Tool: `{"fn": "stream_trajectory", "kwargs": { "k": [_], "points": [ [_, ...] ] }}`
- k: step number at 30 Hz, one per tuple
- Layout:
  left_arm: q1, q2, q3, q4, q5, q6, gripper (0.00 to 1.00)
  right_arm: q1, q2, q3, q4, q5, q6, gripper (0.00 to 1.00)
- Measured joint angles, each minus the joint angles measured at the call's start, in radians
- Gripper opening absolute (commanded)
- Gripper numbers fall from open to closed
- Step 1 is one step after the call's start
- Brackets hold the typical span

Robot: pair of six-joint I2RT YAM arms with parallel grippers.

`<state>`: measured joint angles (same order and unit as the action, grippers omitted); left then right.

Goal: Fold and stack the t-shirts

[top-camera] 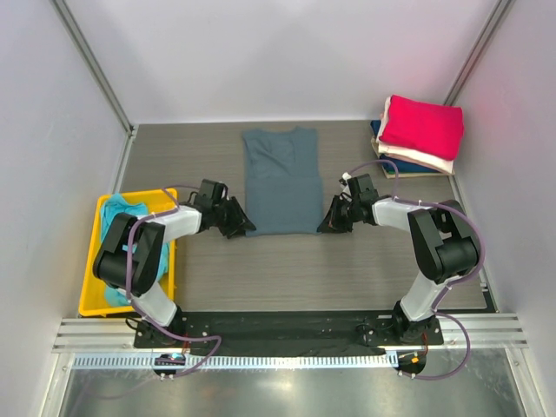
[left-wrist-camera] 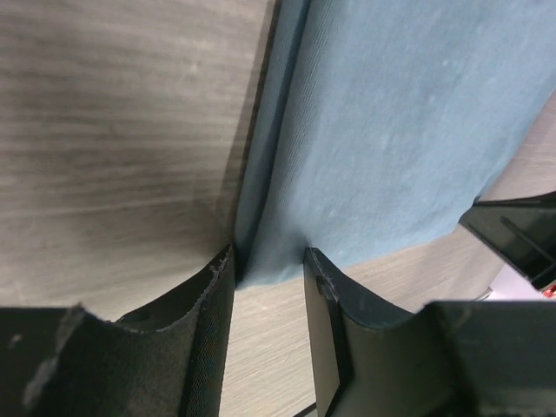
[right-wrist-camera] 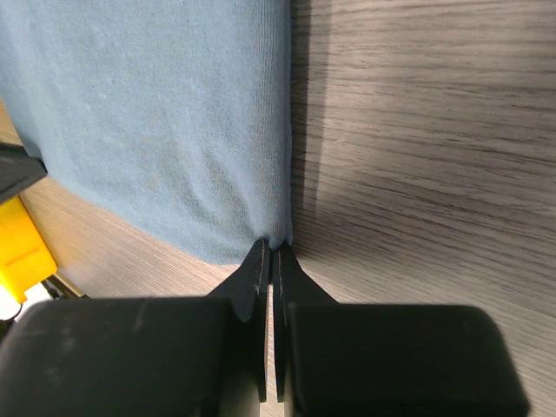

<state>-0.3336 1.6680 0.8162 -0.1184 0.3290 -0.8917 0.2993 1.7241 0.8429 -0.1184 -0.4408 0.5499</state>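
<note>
Shirt (top-camera: 280, 187), grey-blue, lies flat at mid-table. Its long axis runs straight away from my bases, hem near and collar far.

Both tools sit at the hem, one at each corner, so neither arm is nearer. The fabric extends away from both sets of fingertips.

- My left gripper (left-wrist-camera: 268, 256) straddles the near-left corner. Its jaws stand apart with the folded edge between them. They do not yet bite the cloth.
- My right gripper (right-wrist-camera: 274, 246) is clenched on the near-right corner, with its jaws pressed together on the hem edge.

Judgement: the coming move is a hem-to-collar fold. Both corners must travel along the long axis, away from me, level and in step, or the fold will skew.

Beyond the collar, at the far right, stands the stack (top-camera: 421, 130): crimson on cream on navy. It lies nearer my right arm.
</note>
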Motion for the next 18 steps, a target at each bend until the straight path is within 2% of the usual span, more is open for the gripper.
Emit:
{"fn": "stream_trajectory", "kwargs": {
  "k": [10, 12, 17, 18],
  "points": [
    [-0.013, -0.034, -0.023, -0.031, -0.039, 0.01, 0.32, 0.0, 0.0, 0.0, 0.001, 0.0, 0.0, 0.01],
    [-0.014, -0.035, -0.025, -0.034, -0.047, 0.01, 0.24, 0.0, 0.0, 0.0, 0.001, 0.0, 0.0, 0.01],
    [-0.014, -0.029, -0.025, -0.042, -0.064, 0.013, 0.13, 0.0, 0.005, 0.0, 0.009, -0.009, 0.001, 0.01],
    [-0.014, -0.027, -0.024, -0.042, -0.066, 0.013, 0.05, 0.0, 0.005, 0.0, 0.01, -0.01, 0.001, 0.01]
  ]
}}
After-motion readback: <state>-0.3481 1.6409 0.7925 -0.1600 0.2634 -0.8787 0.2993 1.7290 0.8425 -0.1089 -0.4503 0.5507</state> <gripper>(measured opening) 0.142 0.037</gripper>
